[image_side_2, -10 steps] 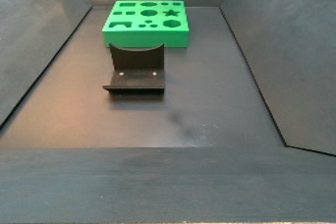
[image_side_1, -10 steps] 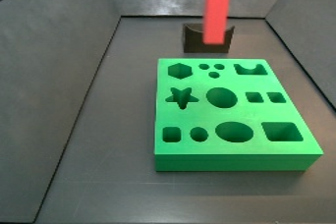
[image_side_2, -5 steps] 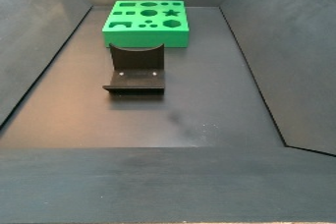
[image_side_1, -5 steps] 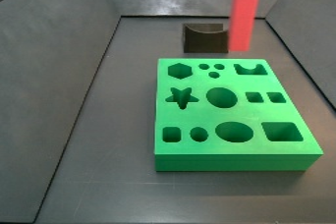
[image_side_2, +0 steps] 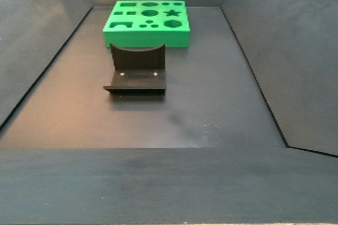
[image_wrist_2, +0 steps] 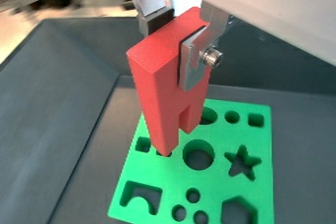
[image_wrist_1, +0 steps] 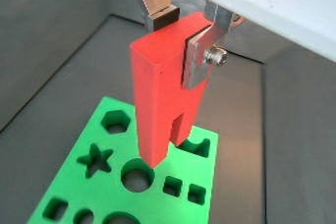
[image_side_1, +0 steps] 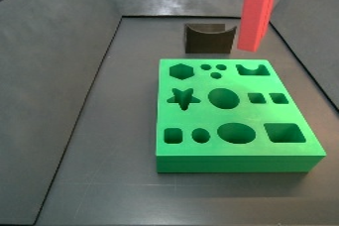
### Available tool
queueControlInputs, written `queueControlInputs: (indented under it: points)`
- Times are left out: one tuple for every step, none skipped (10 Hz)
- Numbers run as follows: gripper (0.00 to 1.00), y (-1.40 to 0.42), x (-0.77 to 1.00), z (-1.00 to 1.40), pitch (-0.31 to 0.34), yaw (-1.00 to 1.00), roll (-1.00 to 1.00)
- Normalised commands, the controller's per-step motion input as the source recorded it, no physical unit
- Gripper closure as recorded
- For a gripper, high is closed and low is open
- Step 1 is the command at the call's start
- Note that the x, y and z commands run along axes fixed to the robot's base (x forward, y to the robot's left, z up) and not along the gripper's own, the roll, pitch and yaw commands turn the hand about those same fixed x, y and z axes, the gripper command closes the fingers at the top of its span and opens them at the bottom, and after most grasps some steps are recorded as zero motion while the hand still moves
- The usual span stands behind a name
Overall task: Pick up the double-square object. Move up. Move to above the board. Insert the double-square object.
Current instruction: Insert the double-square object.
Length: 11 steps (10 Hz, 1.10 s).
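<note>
The double-square object (image_wrist_1: pixel 168 85) hangs upright, clamped between my claw's (image_wrist_1: pixel 184 33) fingers (image_wrist_1: pixel 197 55) at its upper end, its grooved length reaching straight down below them. In a side view the double-square object (image_side_1: pixel 259 10) has been carried sideways over the last second and now stands nearer the board's (image_side_1: pixel 233 114) far edge. I judge the carry nearly finished. In both wrist views its lower tip sits above the board (image_wrist_2: pixel 203 179), clear of the surface, not yet in any hole.

Dark floor (image_side_2: pixel 199 111) with green board (image_side_2: pixel 148 24), fixture (image_side_2: pixel 136 74); claw (image_wrist_1: pixel 182 31) overhead.
</note>
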Motion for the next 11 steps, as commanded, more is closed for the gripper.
queueControlInputs:
  points:
    - [1.0,0.0,0.01,0.0,-0.061,-1.0,0.1]
    - [1.0,0.0,0.03,0.0,-0.066,-1.0,0.1]
    - [1.0,0.0,0.03,0.0,-0.074,-1.0,0.1]
    - [1.0,0.0,0.35,-0.13,-0.079,-0.8,0.2]
    - [1.0,0.0,0.52,-0.17,-0.069,-0.65,0.22]
    - [1.0,0.0,0.67,-0.18,-0.067,-0.52,0.23]
    - [1.0,-0.01,0.81,-0.22,-0.07,-0.39,0.24]
    - [1.0,-0.01,0.84,-0.21,-0.07,-0.37,0.24]
    - [1.0,-0.01,0.85,-0.21,-0.073,-0.36,0.23]
    - [1.0,-0.01,0.83,-0.18,-0.064,-0.38,0.22]
    - [1.0,-0.02,0.83,-0.12,-0.063,-0.38,0.2]
